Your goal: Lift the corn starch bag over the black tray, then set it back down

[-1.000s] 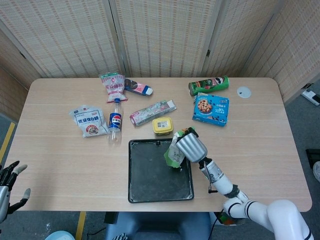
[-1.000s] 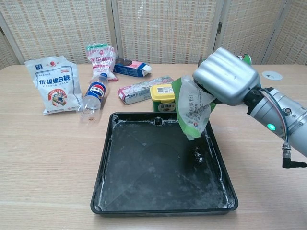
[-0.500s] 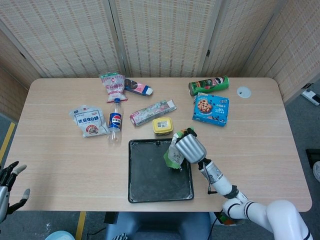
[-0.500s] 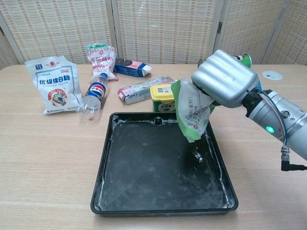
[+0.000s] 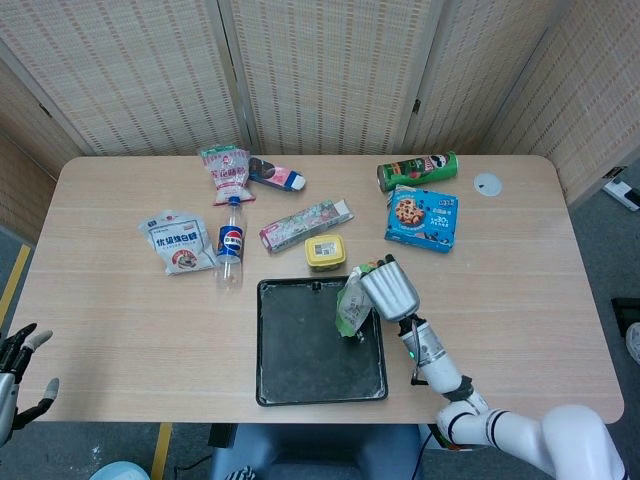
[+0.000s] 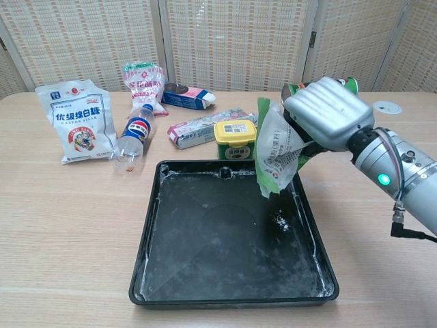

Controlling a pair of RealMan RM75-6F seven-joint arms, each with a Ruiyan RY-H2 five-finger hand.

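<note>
While the left hand idles open off the surface's edge, the right hand grips the corn starch bag above the black tray's right side, so I'd lower it slowly and level.

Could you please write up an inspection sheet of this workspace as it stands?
Surface: wooden table, white disc at its far right.
Job's things: corn starch bag held above black tray; white powder in tray.
Clutter: sugar bag, Pepsi bottle, Pringles can, cookie box, yellow tub.
Hands: right hand grips the bag; left hand off the table, fingers apart.
Cables: black wire at right forearm.
Surroundings: woven screens.
</note>
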